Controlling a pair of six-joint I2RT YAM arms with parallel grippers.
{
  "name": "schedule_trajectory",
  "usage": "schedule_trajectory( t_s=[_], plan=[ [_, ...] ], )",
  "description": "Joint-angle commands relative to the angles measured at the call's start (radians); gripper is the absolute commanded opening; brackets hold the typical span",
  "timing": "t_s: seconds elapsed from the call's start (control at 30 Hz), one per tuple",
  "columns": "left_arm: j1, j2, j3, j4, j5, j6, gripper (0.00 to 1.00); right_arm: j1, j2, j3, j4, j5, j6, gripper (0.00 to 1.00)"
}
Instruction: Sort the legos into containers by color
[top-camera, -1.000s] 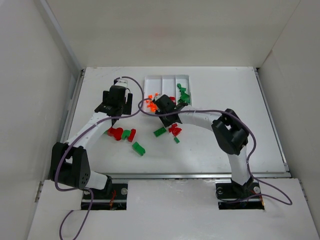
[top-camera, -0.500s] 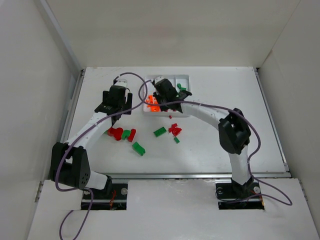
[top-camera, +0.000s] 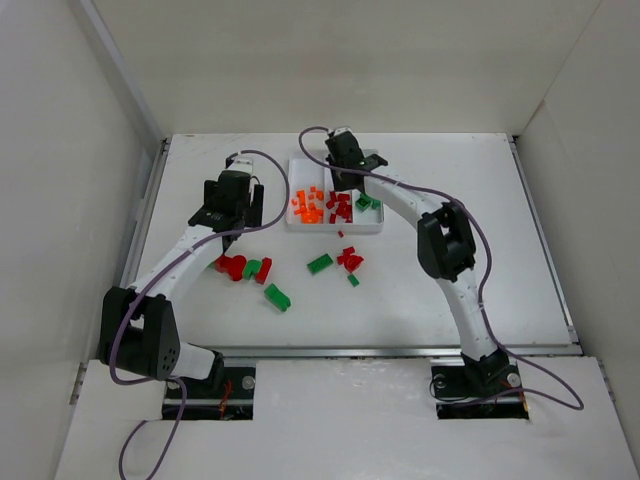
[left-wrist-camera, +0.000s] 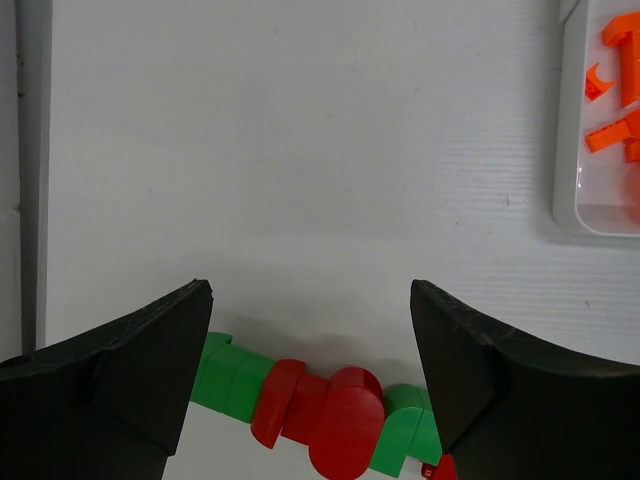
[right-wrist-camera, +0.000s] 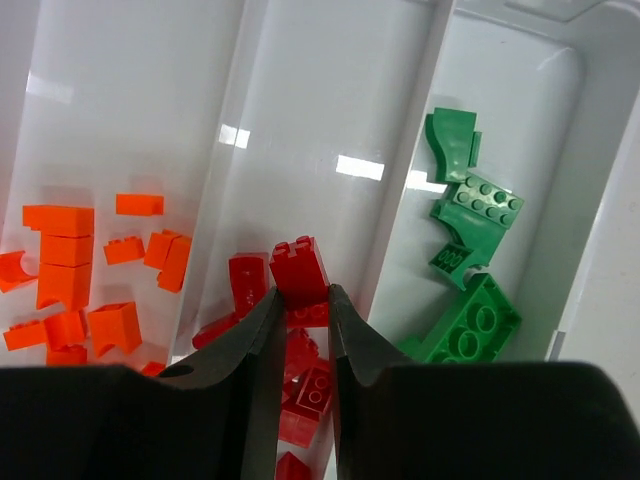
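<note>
We look down from above and behind the arm bases onto the whole bench (top-camera: 500, 250), with the tray (top-camera: 305, 170) toward its far side. Our left wrist camera faces down just left of the tray, past the left claw (left-wrist-camera: 310, 292), and catches only the tray's near-left corner. Our right wrist camera sits close over the tray, and a red lego (right-wrist-camera: 298, 265) between the tips of the right claw (right-wrist-camera: 303, 298) looms large. Both wrist views share the orange legos (left-wrist-camera: 607, 137).
</note>
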Motion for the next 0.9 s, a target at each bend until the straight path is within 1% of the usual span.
schedule_trajectory(
  t_s=[0.0,0.03,0.1,0.13,0.2,0.23,0.3,0.4,0.5,0.53,0.57,0.63,0.67,0.7,0.77,0.8,0.83,0.87],
  plan=[
    [-0.002,-0.030,-0.011,0.018,-0.018,0.003,0.77,0.004,-0.013,0.060,0.027,-0.019,0.018,0.19],
    [-0.002,-0.030,-0.011,0.018,-0.018,0.003,0.77,0.004,-0.003,0.060,0.027,-0.019,0.018,0.22],
    [-0.002,-0.030,-0.011,0.018,-0.018,0.003,0.77,0.004,-0.003,0.060,0.027,-0.019,0.018,0.32],
    [-0.002,-0.030,-0.002,0.018,-0.018,0.003,0.77,0.004,-0.003,0.060,0.027,-0.019,0.018,0.47],
    [-0.002,-0.021,-0.002,0.018,-0.018,0.003,0.77,0.004,-0.003,0.060,0.018,-0.019,0.018,0.61],
    [-0.002,-0.021,-0.002,0.018,-0.018,0.003,0.77,0.004,-0.003,0.060,0.006,-0.019,0.009,0.70],
    [-0.002,-0.021,-0.002,0.018,-0.018,0.003,0.77,0.004,-0.022,0.060,0.005,-0.019,0.009,0.75],
    [-0.002,-0.021,-0.002,0.018,-0.018,0.003,0.77,0.004,-0.061,0.033,0.005,-0.041,-0.013,0.77],
    [-0.002,-0.021,-0.002,0.018,-0.018,0.003,0.77,0.025,-0.163,-0.067,0.030,-0.052,-0.071,0.77],
    [-0.002,-0.021,-0.002,0.018,-0.018,0.003,0.77,0.048,-0.195,-0.160,0.045,-0.052,-0.088,0.77],
    [-0.002,-0.021,-0.002,0.018,-0.018,0.003,0.77,0.061,-0.260,-0.212,0.060,-0.052,-0.115,0.77],
    [-0.002,-0.021,-0.002,0.018,-0.018,0.003,0.77,0.082,-0.316,-0.314,0.087,-0.091,-0.115,0.74],
    [-0.002,-0.021,-0.002,0.018,-0.018,0.003,0.77,0.096,-0.357,-0.399,0.097,-0.108,-0.115,0.72],
    [-0.002,-0.021,-0.002,0.018,-0.018,0.003,0.77,0.096,-0.374,-0.437,0.097,-0.125,-0.097,0.65],
    [-0.002,-0.012,-0.002,0.018,-0.018,0.003,0.77,0.096,-0.413,-0.534,0.119,-0.177,-0.057,0.55],
    [-0.002,-0.012,-0.002,0.018,-0.018,0.003,0.77,0.096,-0.425,-0.565,0.131,-0.196,-0.030,0.50],
    [-0.002,-0.012,-0.002,0.018,-0.018,0.003,0.77,0.105,-0.436,-0.593,0.145,-0.208,-0.019,0.44],
    [-0.002,-0.012,-0.002,0.018,-0.018,0.003,0.77,0.105,-0.436,-0.616,0.171,-0.222,-0.010,0.42]
  ],
)
